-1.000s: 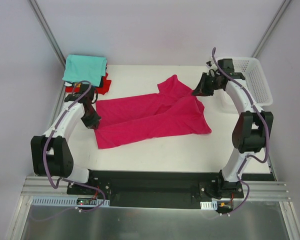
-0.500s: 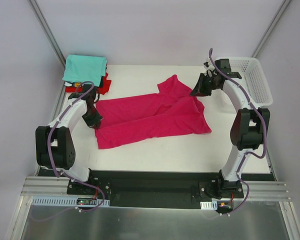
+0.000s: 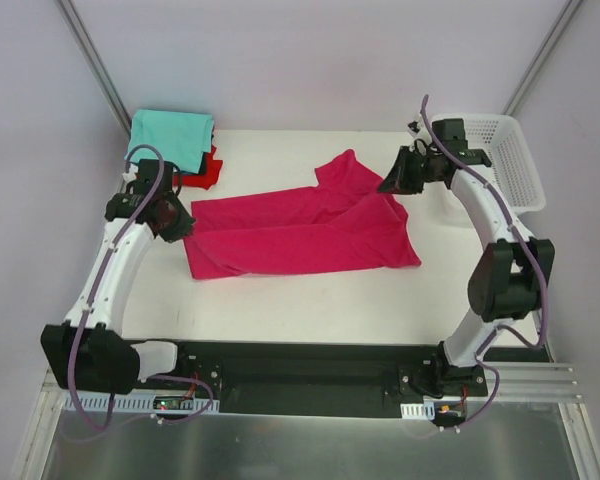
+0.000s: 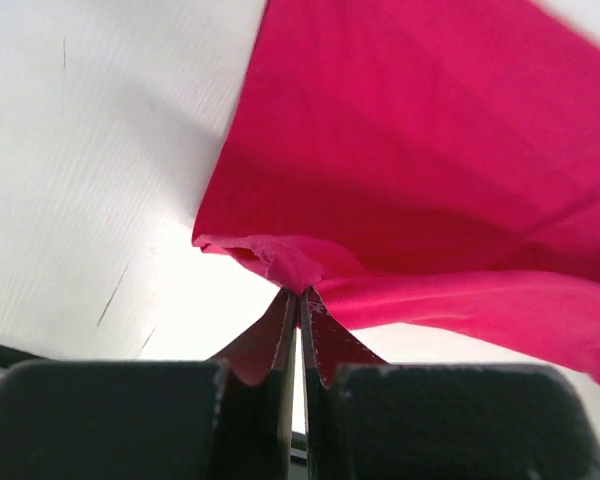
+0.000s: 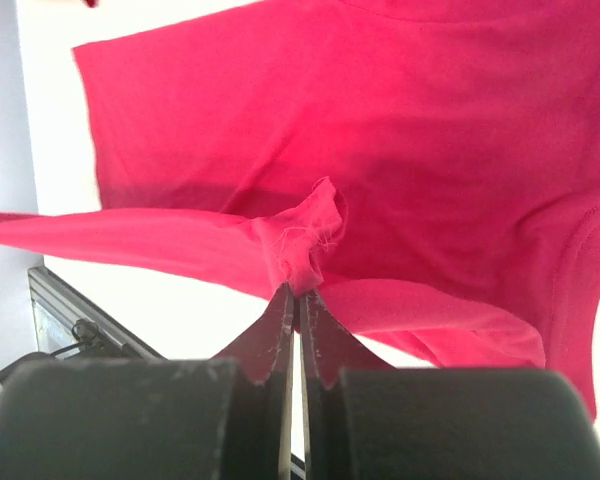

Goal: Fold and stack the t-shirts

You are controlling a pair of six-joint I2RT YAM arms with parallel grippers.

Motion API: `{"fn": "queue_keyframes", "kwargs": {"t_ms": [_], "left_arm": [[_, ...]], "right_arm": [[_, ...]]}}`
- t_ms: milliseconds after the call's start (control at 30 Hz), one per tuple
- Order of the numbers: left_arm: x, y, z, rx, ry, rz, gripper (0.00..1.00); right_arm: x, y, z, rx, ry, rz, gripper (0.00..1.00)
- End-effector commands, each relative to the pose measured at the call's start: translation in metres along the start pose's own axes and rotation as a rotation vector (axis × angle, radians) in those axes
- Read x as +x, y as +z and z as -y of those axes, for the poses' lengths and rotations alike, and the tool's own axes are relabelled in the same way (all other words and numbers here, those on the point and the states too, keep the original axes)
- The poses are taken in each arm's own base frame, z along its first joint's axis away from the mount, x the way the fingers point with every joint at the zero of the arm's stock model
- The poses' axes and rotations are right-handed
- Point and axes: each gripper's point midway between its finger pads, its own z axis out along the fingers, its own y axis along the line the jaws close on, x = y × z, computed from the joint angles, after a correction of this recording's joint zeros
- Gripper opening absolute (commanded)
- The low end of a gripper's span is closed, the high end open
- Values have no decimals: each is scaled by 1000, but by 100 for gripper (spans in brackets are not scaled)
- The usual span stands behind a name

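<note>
Top external, soft magenta shirt [image 3: 310, 240], creased folds

The white desk [image 3: 310, 300] carries a magenta t-shirt [image 3: 300, 235] spread across its middle. A folded teal shirt [image 3: 170, 135] lies on a red shirt [image 3: 208, 170] at the far left corner. A white mesh basket [image 3: 515, 160] stands at the far right.

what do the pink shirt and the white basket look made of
The pink t-shirt looks like soft matte knit cloth, perhaps cotton jersey: it creases and drapes, with a stitched hem and loose threads in the right wrist view. The basket looks like rigid white plastic: a moulded open mesh wall.
</note>
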Motion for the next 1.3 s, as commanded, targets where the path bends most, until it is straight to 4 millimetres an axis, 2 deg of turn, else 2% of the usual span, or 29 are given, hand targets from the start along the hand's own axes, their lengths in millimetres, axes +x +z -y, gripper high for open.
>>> {"fn": "queue_keyframes", "kwargs": {"t_ms": [0,33,67,133,167,200,267,300,400,667,867,1000,1267], "left_arm": [[-5,-43,2,66,19,67,0],[-1,-47,5,83,24,55,0],[7,-53,0,78,28,45,0],[15,-58,-5,77,25,43,0],[26,-56,-9,76,28,25,0],[32,-63,-12,95,25,34,0],[44,-69,-17,107,35,33,0],[51,-70,-23,93,37,18,0],[66,-76,-28,112,49,-1,0],[87,-85,-37,126,67,-27,0],[105,-83,-43,138,78,-64,0],[114,-84,-49,137,76,-73,0],[112,-94,-65,180,33,55,0]], "right_arm": [[-4,-65,-54,-87,-83,125,1],[3,-70,-55,-86,-83,126,1],[7,-84,-62,-91,-95,147,1],[17,-97,-67,-93,-108,161,1],[28,-107,-69,-89,-111,170,1],[33,-112,-71,-91,-114,173,1],[50,-116,-66,-81,-107,164,1],[56,-125,-70,-84,-120,184,1],[75,-135,-70,-78,-127,177,1],[113,-145,-64,-70,-120,168,1],[146,-152,-56,-53,-110,163,1],[161,-155,-51,-42,-112,169,1],[188,-171,-51,-50,-103,247,1]]}}
